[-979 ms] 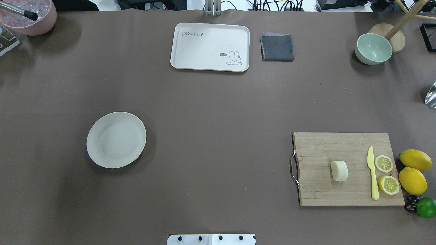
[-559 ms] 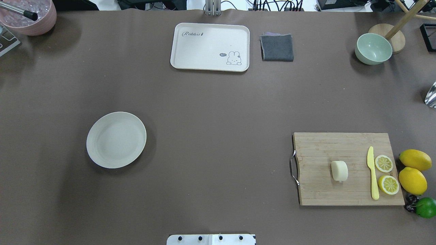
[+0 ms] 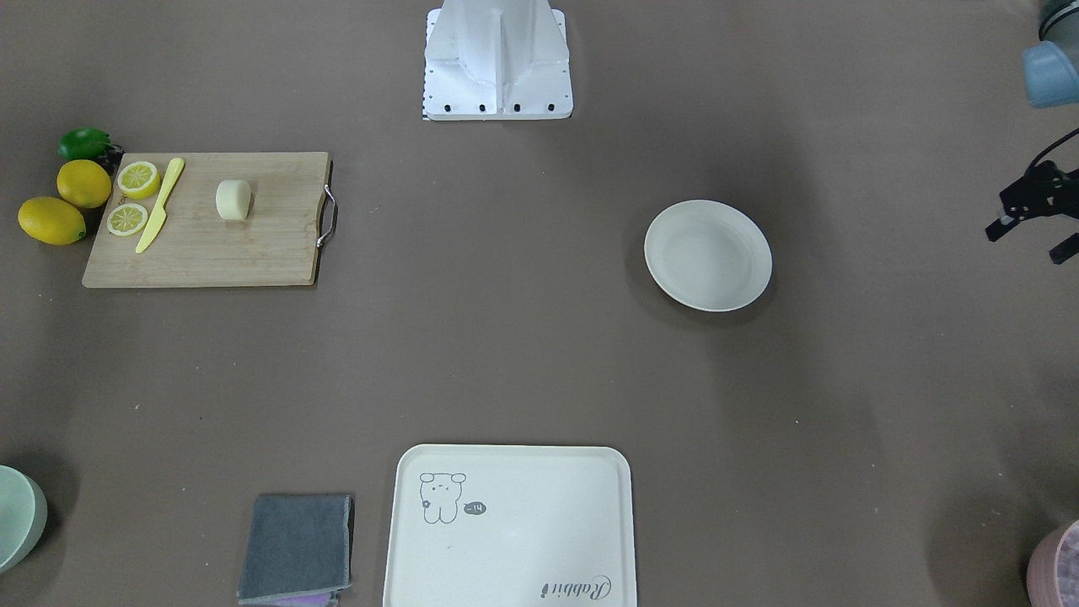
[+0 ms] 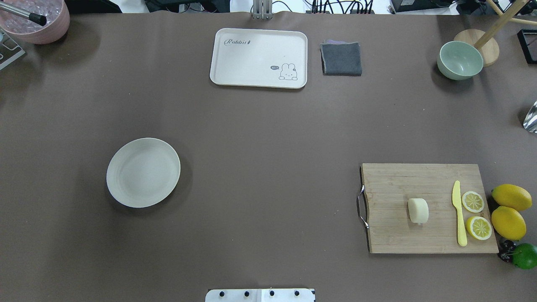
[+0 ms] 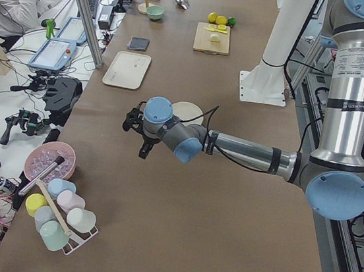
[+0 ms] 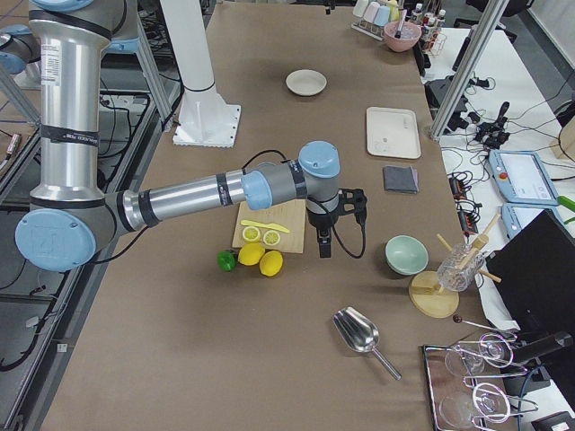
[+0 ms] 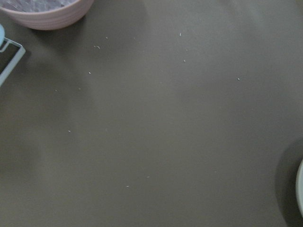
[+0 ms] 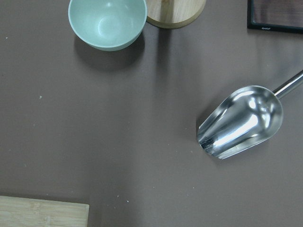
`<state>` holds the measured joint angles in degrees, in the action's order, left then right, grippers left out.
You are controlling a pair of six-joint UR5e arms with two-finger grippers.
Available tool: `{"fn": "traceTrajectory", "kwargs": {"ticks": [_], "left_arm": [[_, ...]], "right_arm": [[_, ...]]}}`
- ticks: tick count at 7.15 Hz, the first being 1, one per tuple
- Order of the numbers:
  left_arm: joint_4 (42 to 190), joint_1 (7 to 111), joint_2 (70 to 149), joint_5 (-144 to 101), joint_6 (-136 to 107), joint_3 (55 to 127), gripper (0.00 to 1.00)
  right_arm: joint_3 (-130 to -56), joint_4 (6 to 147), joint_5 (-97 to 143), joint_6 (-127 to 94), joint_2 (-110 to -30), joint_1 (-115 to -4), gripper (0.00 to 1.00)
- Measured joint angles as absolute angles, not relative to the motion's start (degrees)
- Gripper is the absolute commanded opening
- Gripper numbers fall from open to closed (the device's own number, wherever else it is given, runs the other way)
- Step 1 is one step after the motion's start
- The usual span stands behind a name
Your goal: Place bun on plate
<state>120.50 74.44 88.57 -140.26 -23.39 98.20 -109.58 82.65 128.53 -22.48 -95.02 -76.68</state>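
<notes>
**Inspection: bun on cutting board, plate unoccupied**

Task items. One small pale cream bun with rounded edges [image 4: 418, 210] lies near the middle of one rectangular bamboo cutting board with a metal handle [image 4: 394, 184], on the robot's right side of the brown table [image 4: 268, 134]. One round off-white shallow plate [image 4: 143, 172] sits on the robot's left side, well apart from the board, with nothing on it.

Other items on the board. One yellow plastic knife [image 4: 459, 214] lies just beside the bun. Past the knife are two lemon slices [image 4: 473, 201].

Items beside the board. Two whole yellow lemons [image 4: 508, 222] and one green lime [image 4: 525, 256] lie on the table at the board's outer edge.

Far side of table. There is one cream rectangular tray with a rabbit drawing [image 4: 251, 54], one folded grey cloth [image 4: 341, 58] just beside it, one pale green bowl [image 4: 460, 60] and one pink bowl [image 4: 37, 21]. One shiny metal scoop [image 8: 241, 122] lies near the green bowl.

End effectors. The left gripper [image 3: 1028, 240] hangs beyond the plate, toward the table's left end, its fingers spread and holding nothing. The right gripper [image 6: 341, 226] hangs past the board's outer side. It appears only in the side view, its jaws open and empty.
</notes>
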Motion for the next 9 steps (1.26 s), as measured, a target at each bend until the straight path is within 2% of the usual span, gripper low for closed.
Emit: {"fn": "traceTrajectory", "kwargs": {"ticks": [3, 6, 7, 9], "left_arm": [[121.99, 64.31, 90.36, -139.39, -35.1, 98.4, 0.97], [132.92, 50.74, 92.36, -131.43, -51.06, 95.64, 0.94], [136.49, 47.77, 93.08, -129.18, -54.42, 93.75, 0.86], [141.77, 44.6, 93.57, -126.59, -58.76, 91.11, 0.56]], "right_arm": [[-109.4, 70.76, 125.56, -39.32, -95.43, -65.4, 1.0], [-110.44, 68.39, 125.99, -42.89, -95.52, -62.79, 1.0], [-111.29, 68.33, 125.98, -44.8, -95.42, -61.99, 1.0], [-112.73, 68.29, 125.71, -47.53, -95.33, -60.38, 1.0]]}}
